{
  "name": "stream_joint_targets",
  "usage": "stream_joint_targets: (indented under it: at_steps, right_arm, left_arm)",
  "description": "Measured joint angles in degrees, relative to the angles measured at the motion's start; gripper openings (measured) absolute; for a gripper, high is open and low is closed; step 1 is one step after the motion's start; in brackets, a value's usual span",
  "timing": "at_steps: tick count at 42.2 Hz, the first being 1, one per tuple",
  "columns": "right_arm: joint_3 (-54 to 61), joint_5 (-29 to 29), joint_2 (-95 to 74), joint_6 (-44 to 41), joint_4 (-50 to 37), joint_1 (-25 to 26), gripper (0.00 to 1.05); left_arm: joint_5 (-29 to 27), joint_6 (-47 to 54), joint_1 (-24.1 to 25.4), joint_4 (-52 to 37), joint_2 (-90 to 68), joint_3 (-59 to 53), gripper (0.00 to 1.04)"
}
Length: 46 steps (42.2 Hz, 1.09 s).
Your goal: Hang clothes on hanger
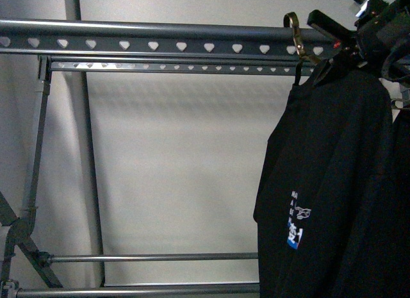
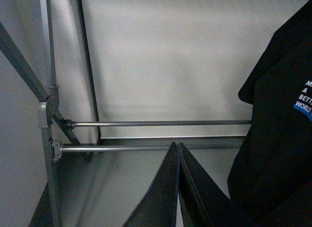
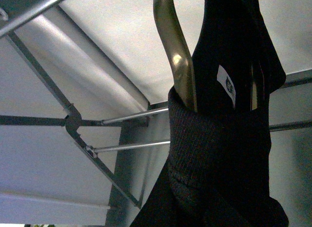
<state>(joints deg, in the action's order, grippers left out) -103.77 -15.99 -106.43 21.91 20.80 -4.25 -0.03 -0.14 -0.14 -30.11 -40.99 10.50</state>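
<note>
Hooking is in hand: the T-shirt (image 1: 333, 182) hangs at 3 o'clock, its brass hook (image 1: 293, 25) at the rack rail (image 1: 160, 38), to be seated over it next. The grip of the right end effector (image 1: 349, 38) cannot be told; the left end effector (image 2: 177, 146) is closed, empty.

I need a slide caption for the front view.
Black T-shirt hangs by a brass hook at the rack's heart-holed rail.

A brass-coloured hook (image 3: 175, 51) rises from the ribbed collar (image 3: 209, 134) of the black T-shirt (image 3: 219, 188), grey drying rack (image 3: 129, 147) bars behind.

Matt black cloth T-shirt (image 1: 333, 182) — grey metal rack (image 1: 160, 45), glossy brass hook (image 1: 293, 25).
</note>
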Motion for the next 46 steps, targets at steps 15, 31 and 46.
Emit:
stream_joint_targets:
  at_steps: [15, 31, 46]
  right_arm:
    - [15.1, 7.3, 4.0, -3.2, -12.3, -2.8, 0.28]
    - [55.5, 13.4, 45.4, -17.0, -44.9, -4.4, 0.96]
    - [85.4, 23.8, 86.9, -21.7, -22.0, -4.0, 0.54]
  left_arm:
    - [0.0, 0.0, 0.0, 3.2, 8.8, -5.4, 0.04]
    - [0.0, 0.0, 0.0, 9.7, 18.4, -8.3, 0.04]
    - [0.0, 0.1, 0.0, 15.5, 26.8, -9.5, 0.04]
